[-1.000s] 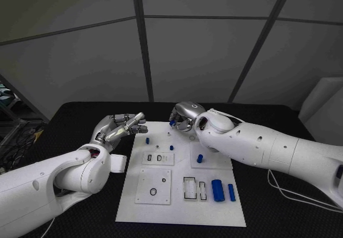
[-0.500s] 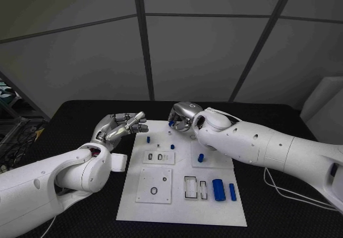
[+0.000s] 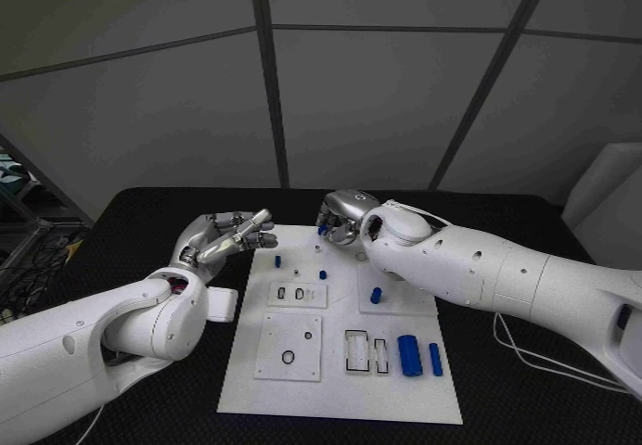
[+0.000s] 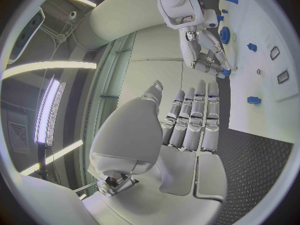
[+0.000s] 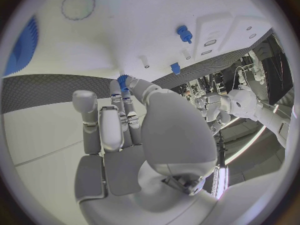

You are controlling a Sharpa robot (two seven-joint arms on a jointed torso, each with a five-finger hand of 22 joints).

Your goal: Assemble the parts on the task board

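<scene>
Several small blue parts lie on or stand in the white task board, which sits in the middle of our black counter. We read no brand, label or writing anywhere on the board. Two blue cylinders lie side by side near the board's near right corner, the thick one just beside a thin one. A short blue piece stands on a raised square at the board's right side, and two small blue pegs stand toward its far left. Raised white plates on the board carry dark-rimmed slots and a small black ring.

At the far edge of the board our right hand hangs with its fingers curled in, pinching a small blue part at their tips. Our left hand hovers over the board's far left corner, its fingers loosely apart and holding nothing.
</scene>
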